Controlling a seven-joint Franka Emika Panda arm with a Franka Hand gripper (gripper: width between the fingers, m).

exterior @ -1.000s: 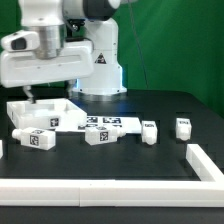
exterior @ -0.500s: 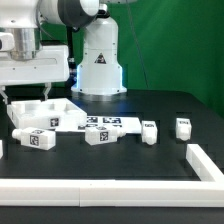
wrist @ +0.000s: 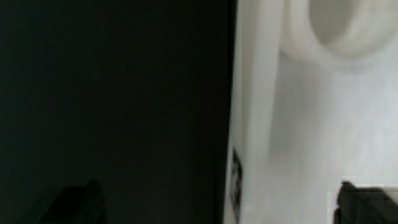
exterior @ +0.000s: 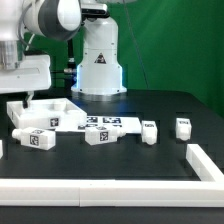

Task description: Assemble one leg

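Several legs, stubby white posts with black tags, lie on the black table: one (exterior: 38, 138) in front of the large white square panel (exterior: 45, 112), one (exterior: 100, 136) in the middle, one (exterior: 149, 131) and one (exterior: 183, 126) toward the exterior view's right. My gripper (exterior: 27, 100) hangs over the panel's edge on the exterior view's left. In the wrist view my gripper (wrist: 224, 206) is open, with one fingertip (wrist: 80, 205) over the dark table and the other (wrist: 370, 200) over the white panel (wrist: 311, 120). It holds nothing. No leg shows in the wrist view.
The marker board (exterior: 108, 122) lies behind the middle leg. A white rail (exterior: 110, 186) runs along the front and turns up at the exterior view's right (exterior: 205, 163). The robot base (exterior: 98, 60) stands at the back.
The arm's hand has shifted toward the exterior view's left, now partly out of frame. The fingertips stay over the panel's edge. The legs and the panel have not moved.
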